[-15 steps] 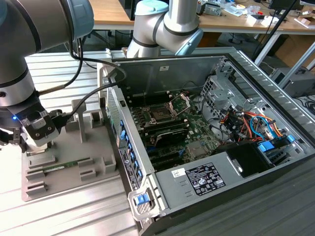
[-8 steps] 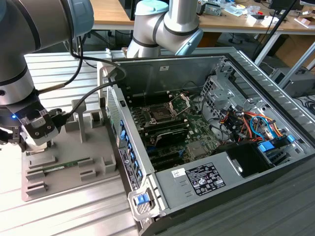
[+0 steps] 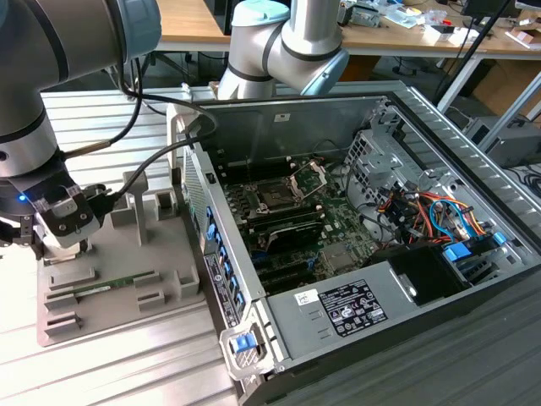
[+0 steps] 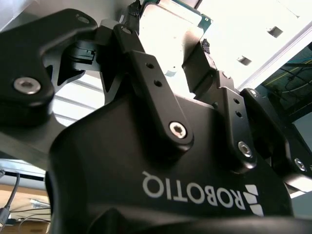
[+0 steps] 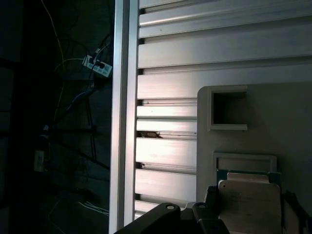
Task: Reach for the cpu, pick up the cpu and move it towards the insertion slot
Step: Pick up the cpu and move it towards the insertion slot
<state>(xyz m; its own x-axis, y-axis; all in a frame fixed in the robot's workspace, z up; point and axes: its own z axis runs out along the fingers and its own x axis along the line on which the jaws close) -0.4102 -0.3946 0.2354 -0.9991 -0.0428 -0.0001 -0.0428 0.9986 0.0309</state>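
In both wrist views I see the cpu (image 5: 249, 207) pinched at its edges by the gripper (image 4: 165, 39), at the grey tray (image 3: 165, 258). The exterior view gives me the insertion slot (image 3: 275, 200), well apart toward the exterior view's right, inside the open case (image 3: 287, 127).

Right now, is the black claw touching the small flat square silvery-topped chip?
Cannot tell. In the first wrist view the claw straddles the small flat square silvery chip, close along two opposite edges, but no plain contact or gap shows.
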